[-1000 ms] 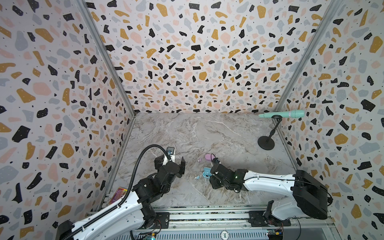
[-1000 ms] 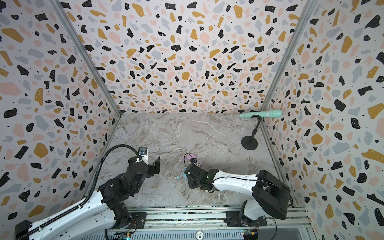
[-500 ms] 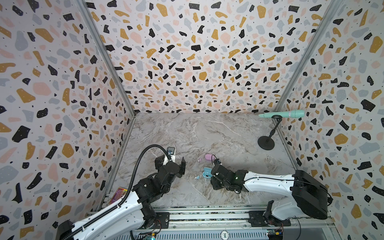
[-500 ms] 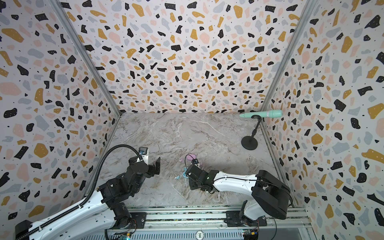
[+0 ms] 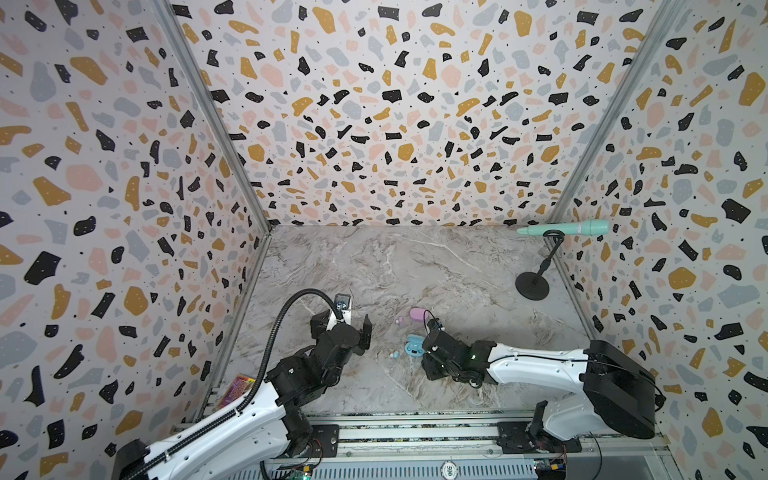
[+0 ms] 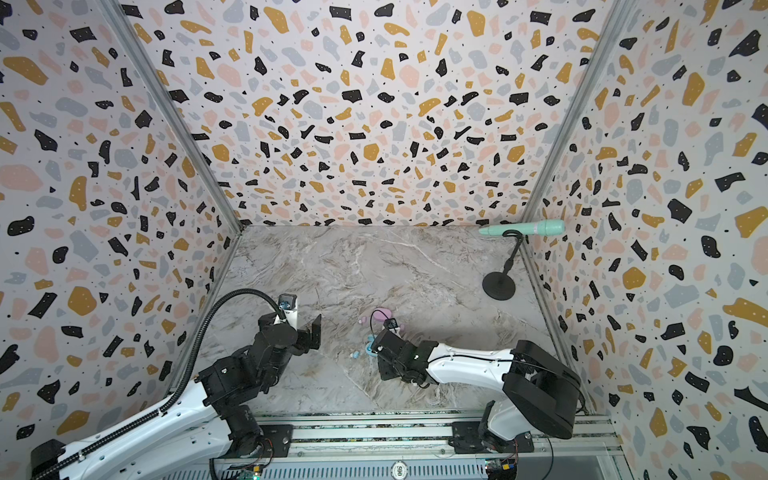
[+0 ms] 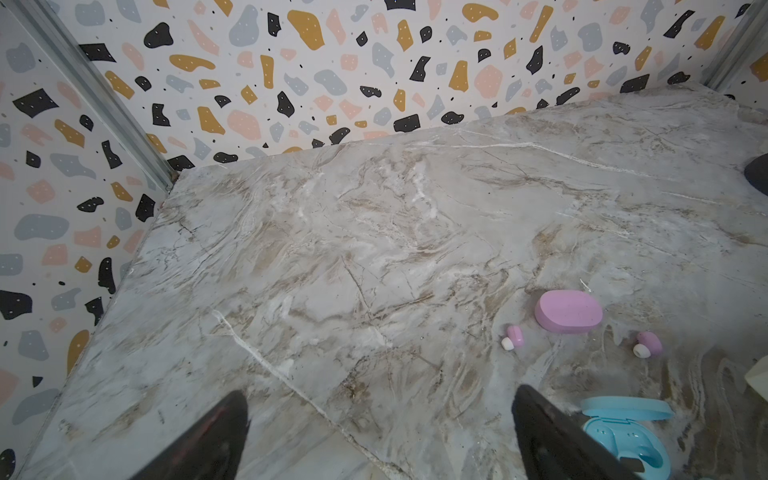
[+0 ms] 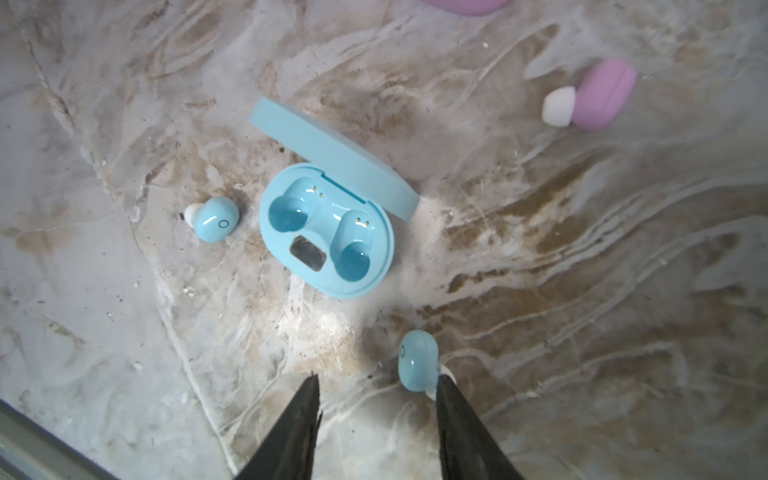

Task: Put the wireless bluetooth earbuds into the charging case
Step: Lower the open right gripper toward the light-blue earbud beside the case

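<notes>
Marble tabletop point(image 5: 415, 270) lay walled by terrazzo panels point(image 5: 395, 104). Nearest: right gripper point(image 8: 378, 380), jaws partly apart, nothing pinched, one fingertip touching first blue earbud point(image 8: 417, 359). Open blue case point(image 8: 326, 232) sat mid-table, sockets empty; second blue earbud point(image 8: 216, 224) at its 8 o'clock. Left gripper point(image 7: 380, 403) at 9, jaws spread wide, empty. Closed pink case point(image 7: 568, 311) at 12, flanked by pink earbuds point(image 7: 514, 336). Farthest, microphone stand point(image 5: 532, 284) at 2.
</notes>
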`<state>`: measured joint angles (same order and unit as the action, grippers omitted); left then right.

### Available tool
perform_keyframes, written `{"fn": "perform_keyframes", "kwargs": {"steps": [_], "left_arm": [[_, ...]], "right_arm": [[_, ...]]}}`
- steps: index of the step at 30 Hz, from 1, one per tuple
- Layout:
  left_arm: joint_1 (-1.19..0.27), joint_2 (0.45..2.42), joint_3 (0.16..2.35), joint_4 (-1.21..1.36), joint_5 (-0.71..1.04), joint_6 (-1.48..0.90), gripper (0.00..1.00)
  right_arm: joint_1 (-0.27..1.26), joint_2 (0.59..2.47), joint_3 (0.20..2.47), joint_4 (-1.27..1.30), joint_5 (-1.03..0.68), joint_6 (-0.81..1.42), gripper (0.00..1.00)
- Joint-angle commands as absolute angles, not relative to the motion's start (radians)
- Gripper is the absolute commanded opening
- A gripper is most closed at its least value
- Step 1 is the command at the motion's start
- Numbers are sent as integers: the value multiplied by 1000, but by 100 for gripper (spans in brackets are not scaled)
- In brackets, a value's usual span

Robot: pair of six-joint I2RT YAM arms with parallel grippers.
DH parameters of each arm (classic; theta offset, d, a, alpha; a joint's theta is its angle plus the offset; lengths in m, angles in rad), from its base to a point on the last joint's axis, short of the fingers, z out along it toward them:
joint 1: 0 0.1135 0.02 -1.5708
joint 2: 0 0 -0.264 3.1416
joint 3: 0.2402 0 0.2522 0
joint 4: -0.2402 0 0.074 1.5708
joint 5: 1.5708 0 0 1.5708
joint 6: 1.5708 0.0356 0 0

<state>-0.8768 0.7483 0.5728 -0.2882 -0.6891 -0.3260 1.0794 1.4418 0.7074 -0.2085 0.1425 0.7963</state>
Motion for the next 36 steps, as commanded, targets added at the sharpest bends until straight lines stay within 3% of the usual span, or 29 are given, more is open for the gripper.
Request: {"fn": "perform_keyframes", "kwargs": {"steps": [1, 36], "left_arm": [[-872, 750, 572, -262, -687, -317, 100], [-871, 761, 575, -266, -670, -317, 100]], "right_arm": [[1083, 1448, 709, -218, 148, 803, 46], [1085, 1474, 696, -221, 164, 813, 44]]}}
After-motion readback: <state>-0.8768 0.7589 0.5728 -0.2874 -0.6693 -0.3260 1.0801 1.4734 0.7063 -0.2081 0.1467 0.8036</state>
